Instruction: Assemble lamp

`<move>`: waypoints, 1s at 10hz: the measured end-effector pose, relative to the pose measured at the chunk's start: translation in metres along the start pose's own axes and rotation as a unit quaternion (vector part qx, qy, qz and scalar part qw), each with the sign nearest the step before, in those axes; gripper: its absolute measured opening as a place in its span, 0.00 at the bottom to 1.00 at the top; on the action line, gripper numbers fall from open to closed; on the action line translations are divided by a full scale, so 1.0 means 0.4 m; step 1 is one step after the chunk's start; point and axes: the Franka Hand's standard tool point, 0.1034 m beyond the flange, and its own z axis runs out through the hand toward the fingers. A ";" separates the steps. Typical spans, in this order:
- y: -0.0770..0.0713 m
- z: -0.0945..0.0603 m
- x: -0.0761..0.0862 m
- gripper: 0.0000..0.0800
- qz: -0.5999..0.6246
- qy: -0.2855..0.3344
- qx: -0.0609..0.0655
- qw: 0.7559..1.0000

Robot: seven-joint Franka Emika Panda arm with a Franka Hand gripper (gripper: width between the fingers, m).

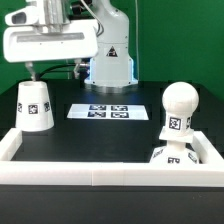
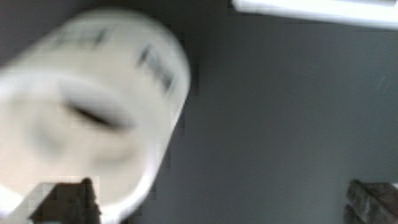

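Note:
The white tapered shade (image 1: 35, 105) stands on the black table at the exterior view's left, with a tag on its side. My gripper (image 1: 34, 72) hangs just above its top. In the wrist view the shade (image 2: 89, 110) is a large blurred white shape beside one finger (image 2: 63, 200). The other finger (image 2: 374, 200) is far apart from it, so the gripper (image 2: 217, 205) is open and holds nothing. The round bulb (image 1: 178, 105) stands upright at the exterior view's right on a tagged white part (image 1: 172, 155), the base, which is partly hidden behind the front wall.
The marker board (image 1: 110, 112) lies flat in the middle of the table. A low white wall (image 1: 100, 176) borders the table's front and sides. The arm's base (image 1: 110, 60) stands at the back. A bright white strip (image 2: 320, 8) shows in the wrist view.

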 end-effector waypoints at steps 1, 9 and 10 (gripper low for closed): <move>-0.001 0.003 0.000 0.87 0.000 -0.002 0.001 1.000; -0.004 0.033 -0.059 0.87 0.002 -0.010 -0.003 1.000; -0.003 0.038 -0.061 0.87 0.000 -0.012 -0.003 1.000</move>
